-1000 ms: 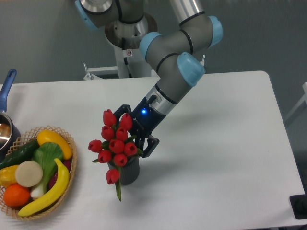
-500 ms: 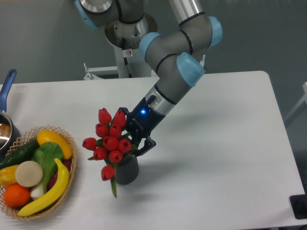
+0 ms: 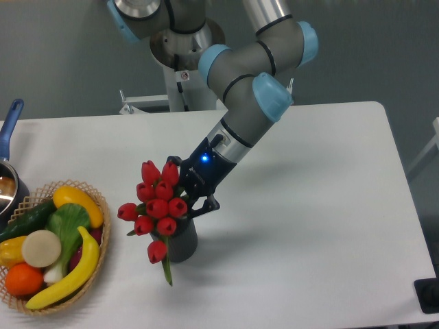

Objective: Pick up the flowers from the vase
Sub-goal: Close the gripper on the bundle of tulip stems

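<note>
Since a second ago, flowers and gripper have shifted left together, and the vase has slid slightly left with them. Nearest me, one bud and a leaf droop over the vase front; stems sit inside it, not lifted out yet. Behind the bunch, the fingers look to be closing on the stems, but blooms hide the contact, so I can't confirm. I read this as grasp still closing, extraction not started. Next I want a straight pull up along the vase axis so it doesn't tip. Basket sits well left.
</note>
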Controlling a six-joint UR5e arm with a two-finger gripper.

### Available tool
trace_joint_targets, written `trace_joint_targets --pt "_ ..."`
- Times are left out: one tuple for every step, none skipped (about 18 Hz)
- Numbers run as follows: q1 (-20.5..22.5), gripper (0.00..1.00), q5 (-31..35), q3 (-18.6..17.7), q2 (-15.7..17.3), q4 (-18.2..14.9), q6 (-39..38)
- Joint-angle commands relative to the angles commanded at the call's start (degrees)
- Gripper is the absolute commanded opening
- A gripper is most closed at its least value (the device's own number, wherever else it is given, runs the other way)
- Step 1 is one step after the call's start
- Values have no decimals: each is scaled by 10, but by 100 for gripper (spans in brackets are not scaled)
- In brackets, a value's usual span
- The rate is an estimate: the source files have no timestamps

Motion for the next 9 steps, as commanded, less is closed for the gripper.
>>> trace_joint_targets --pt "1 37 -4 1 0 0 -1" --pt "2 37 -8 1 1 0 -2" --pt "4 37 -11 1 3 0 -3" --pt "6 37 -11 2 8 0 -10" --pt "8 37 -11 2 12 0 -17" --pt "11 37 -14 1 18 0 -22" --pt "11 37 -22 2 19 0 -24" --pt "12 37 -32 1 23 0 -25" --pt "17 37 -43 1 26 0 -29"
